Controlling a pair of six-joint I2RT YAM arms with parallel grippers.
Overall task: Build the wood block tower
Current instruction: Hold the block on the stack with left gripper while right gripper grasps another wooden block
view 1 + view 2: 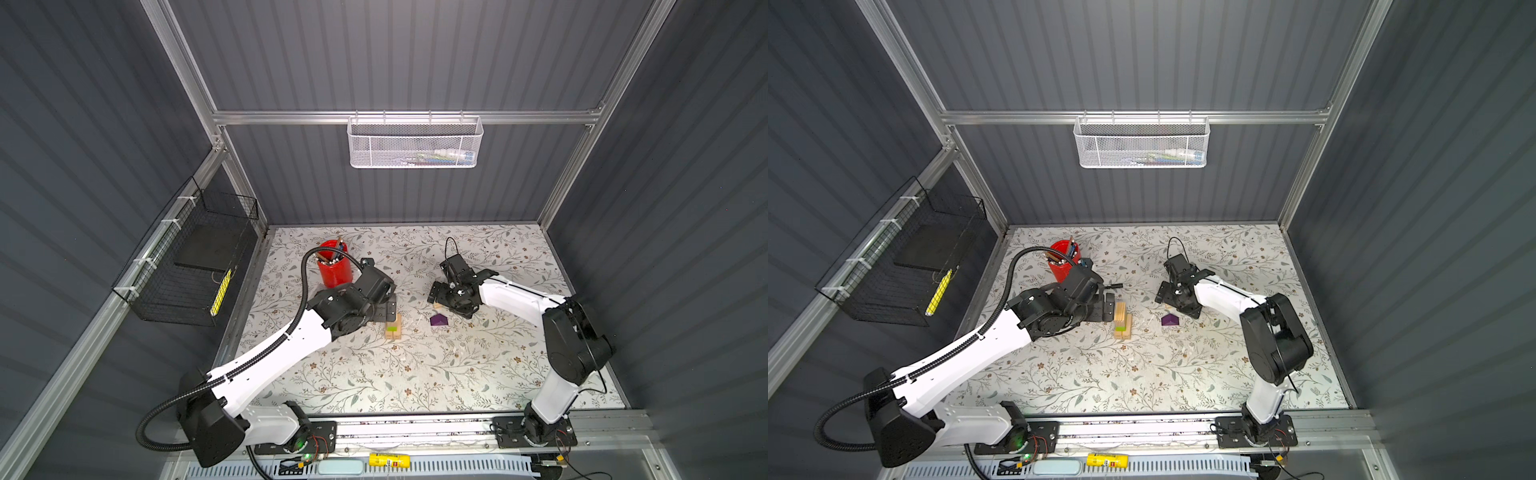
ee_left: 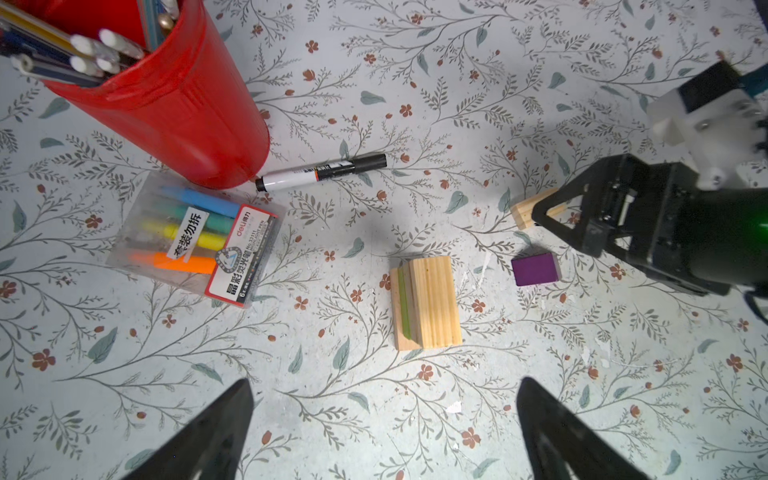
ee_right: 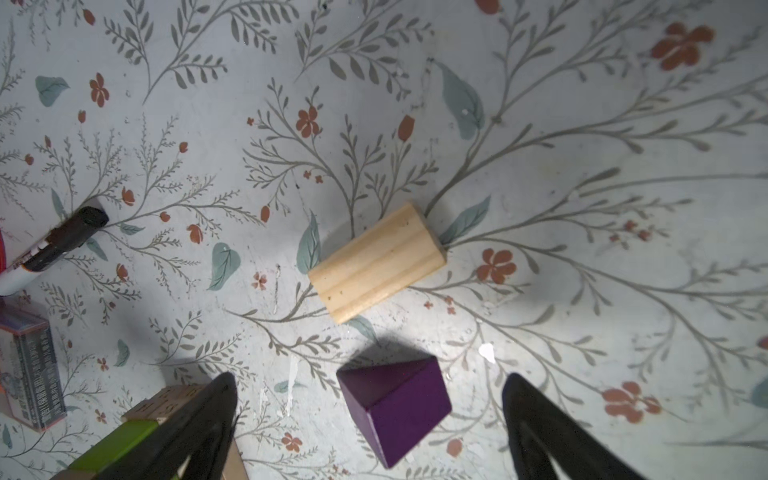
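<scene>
In both top views the tower point(image 1: 393, 328) point(image 1: 1122, 322) is standing mid-table, with the purple block point(image 1: 439, 320) at its 3 o'clock. Left wrist: the left gripper point(image 2: 384, 384) is hanging wide open and empty above the tower. Right wrist: the right gripper point(image 3: 370, 376) is hovering open-jawed and empty over the loose wood brick, probably to pick it up.

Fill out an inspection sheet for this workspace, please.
Surface: floral table cover, scuffed, small white flecks.
Job's things: short stack of wood bricks with a green layer; purple block and one wood brick lie loose, apart from it.
Clutter: red cup of pens, black marker, packet of highlighters.
Hands: left hand open above the stack, empty; right hand open over the loose wood brick, empty.
Cables: black ribbed hose along the left arm; thin black loop at the right wrist.
Surroundings: white mesh basket on back wall; black wire basket on left wall.
</scene>
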